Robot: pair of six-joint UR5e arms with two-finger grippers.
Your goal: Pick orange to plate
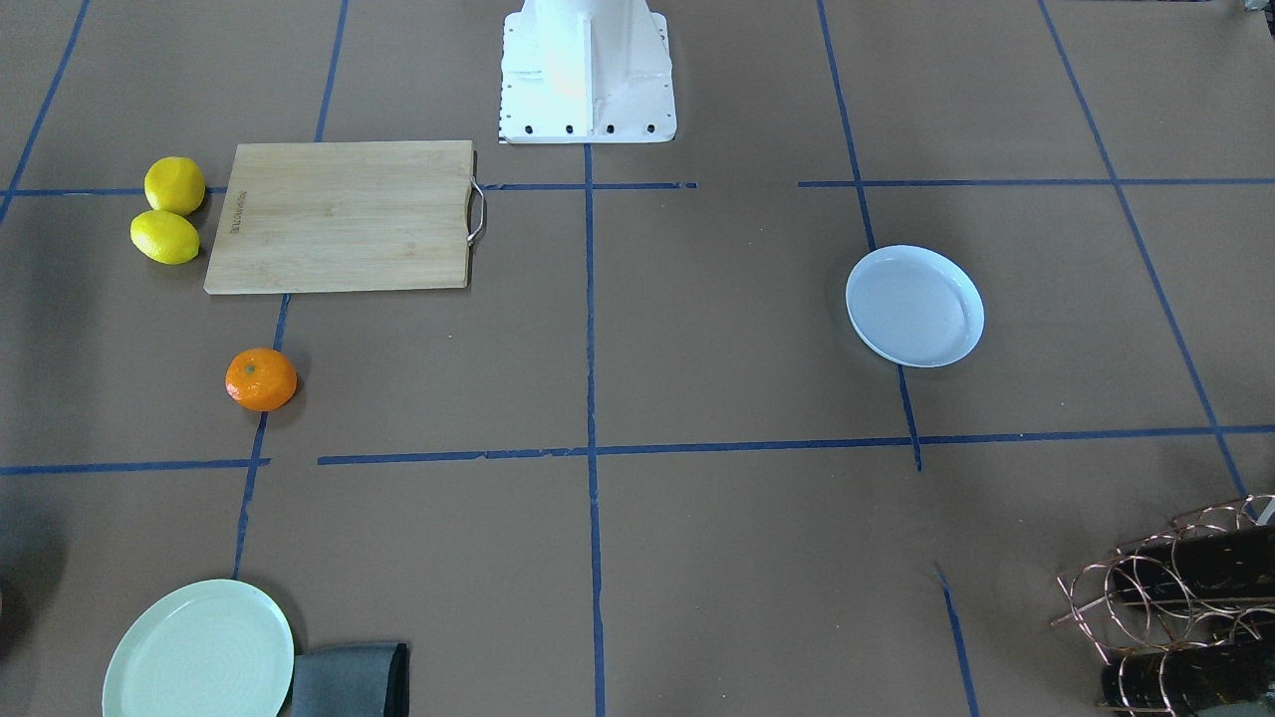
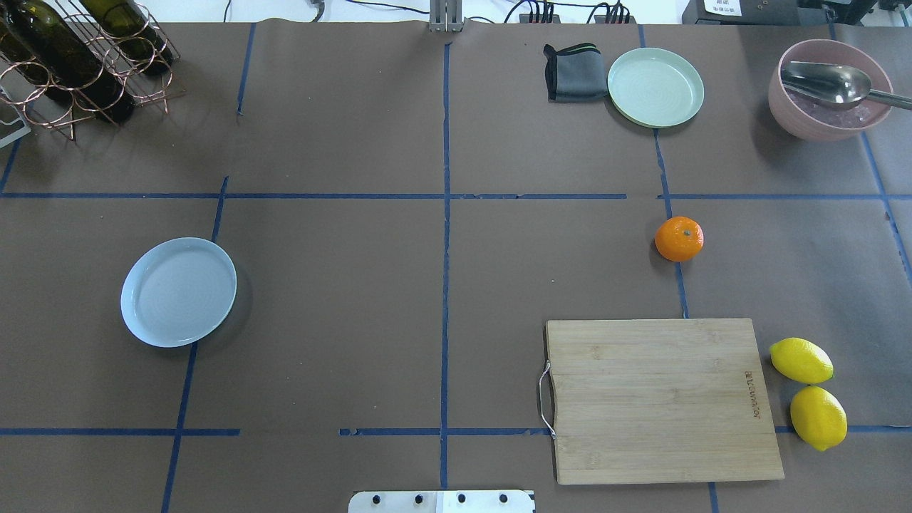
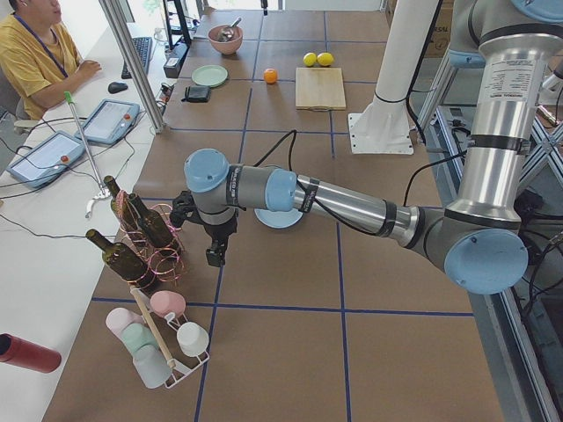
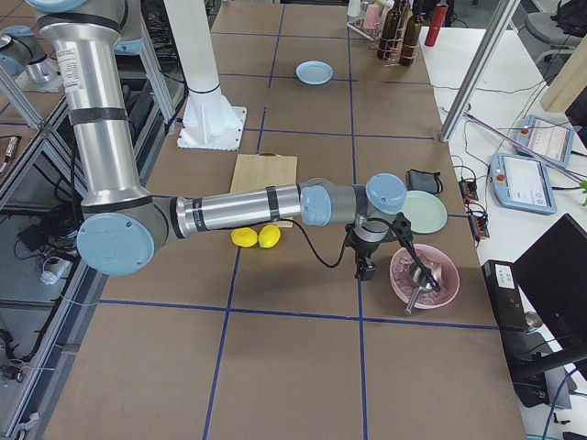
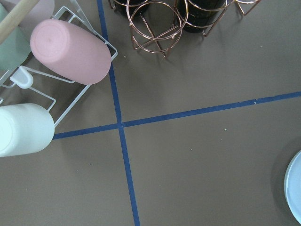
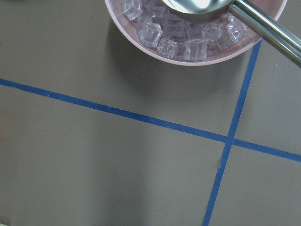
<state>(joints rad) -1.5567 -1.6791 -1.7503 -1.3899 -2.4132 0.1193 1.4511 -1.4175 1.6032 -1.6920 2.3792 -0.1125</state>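
1. The orange [image 2: 679, 239] sits on the worktop [image 2: 356, 320], just past the far edge of the cutting board [image 2: 659, 399], near it but not touching, stem dot up.
2. The plate [image 2: 178, 291] lies bare, well apart from the cutting board, out beyond its metal-handle side.
3. The left end effector [image 3: 215, 251] hangs high over the worktop, farther from the cutting board than the plate is. Fingers apart or together? I cannot tell from this side view.
4. The right end effector [image 4: 365, 268] hovers off the opposite side of the cutting board, past the 2 lemons [image 2: 801, 360] that lie just beside that edge, and close to the pink bowl [image 2: 805, 128]. I cannot tell how its fingers stand either.
5. Neither end effector is anywhere near the orange.
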